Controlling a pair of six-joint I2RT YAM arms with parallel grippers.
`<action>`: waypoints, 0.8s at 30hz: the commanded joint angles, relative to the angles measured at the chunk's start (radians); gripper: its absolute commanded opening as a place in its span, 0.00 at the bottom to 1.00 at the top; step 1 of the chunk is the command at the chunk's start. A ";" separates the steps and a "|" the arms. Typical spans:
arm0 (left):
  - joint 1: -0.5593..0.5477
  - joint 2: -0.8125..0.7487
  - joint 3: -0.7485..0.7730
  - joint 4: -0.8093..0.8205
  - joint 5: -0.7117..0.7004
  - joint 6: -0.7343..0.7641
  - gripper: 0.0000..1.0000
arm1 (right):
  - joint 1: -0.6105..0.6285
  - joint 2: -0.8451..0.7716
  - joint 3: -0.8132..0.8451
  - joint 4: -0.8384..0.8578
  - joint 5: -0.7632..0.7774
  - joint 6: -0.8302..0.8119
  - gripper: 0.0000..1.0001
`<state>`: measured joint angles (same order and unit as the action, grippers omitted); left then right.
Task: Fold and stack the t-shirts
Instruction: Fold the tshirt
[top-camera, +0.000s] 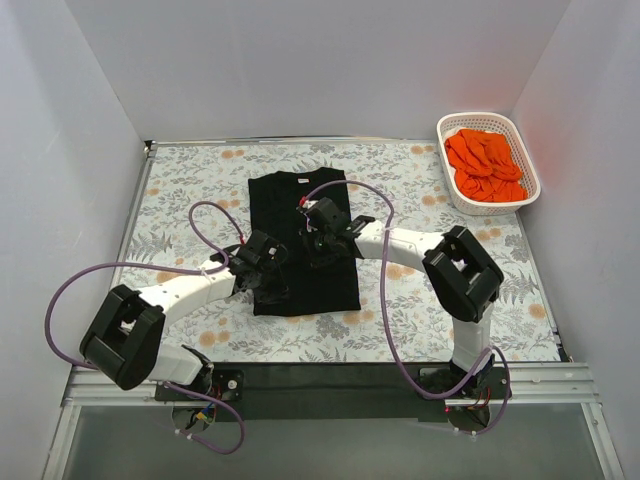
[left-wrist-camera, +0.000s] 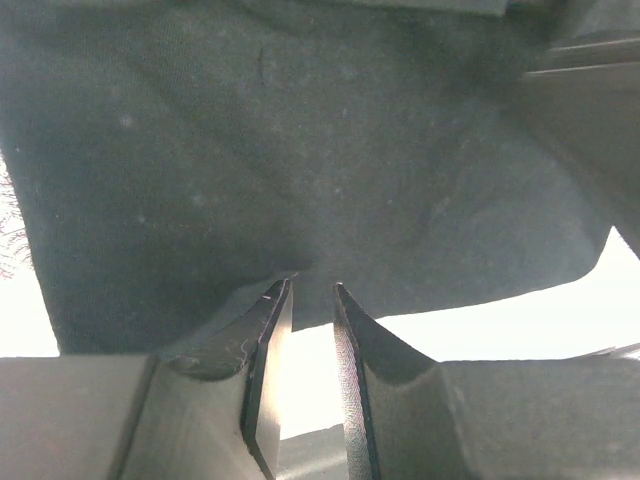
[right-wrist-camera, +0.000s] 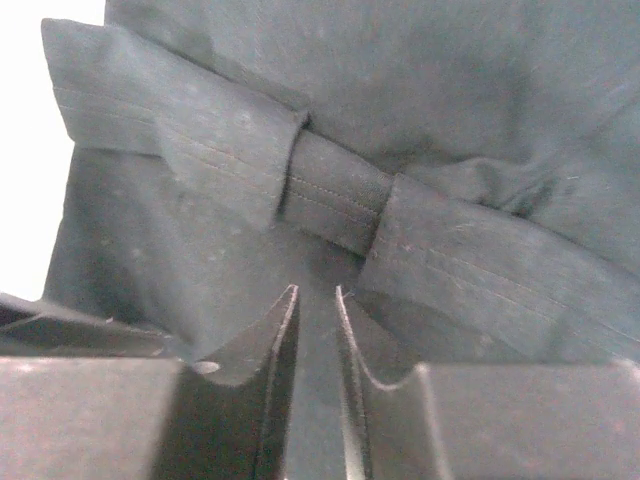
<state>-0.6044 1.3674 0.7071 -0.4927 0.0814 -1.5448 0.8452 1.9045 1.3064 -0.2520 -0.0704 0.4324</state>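
— Left gripper (left-wrist-camera: 312, 287): jaws nearly closed at an edge of the black t-shirt (top-camera: 298, 205); grasp cannot be told.
— Right gripper (right-wrist-camera: 317, 290): likewise, over a stitched fold. Shirt is laid mid-table; orange t-shirts (top-camera: 487, 165) are heaped at far-right corner.

Nothing legible in any view: no words, numbers, brand marks or signs to be read on the black t-shirt (top-camera: 290, 205), on the orange t-shirts (top-camera: 485, 162), on the white basket (top-camera: 480, 118) or on the flower-print desk (top-camera: 420, 300). Only plain dark cloth in both close wrist views.
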 joint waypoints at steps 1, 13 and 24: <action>-0.003 0.005 0.000 0.009 -0.014 0.002 0.24 | 0.014 0.042 0.025 0.042 0.009 0.037 0.23; -0.005 0.030 -0.067 0.003 0.038 -0.001 0.23 | 0.018 0.096 0.057 0.043 0.066 0.040 0.19; -0.005 0.044 -0.092 -0.017 0.057 0.022 0.23 | 0.017 0.136 0.126 0.043 0.234 -0.004 0.19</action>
<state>-0.6033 1.3918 0.6552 -0.4561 0.1261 -1.5421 0.8623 2.0193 1.3788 -0.2310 0.0692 0.4603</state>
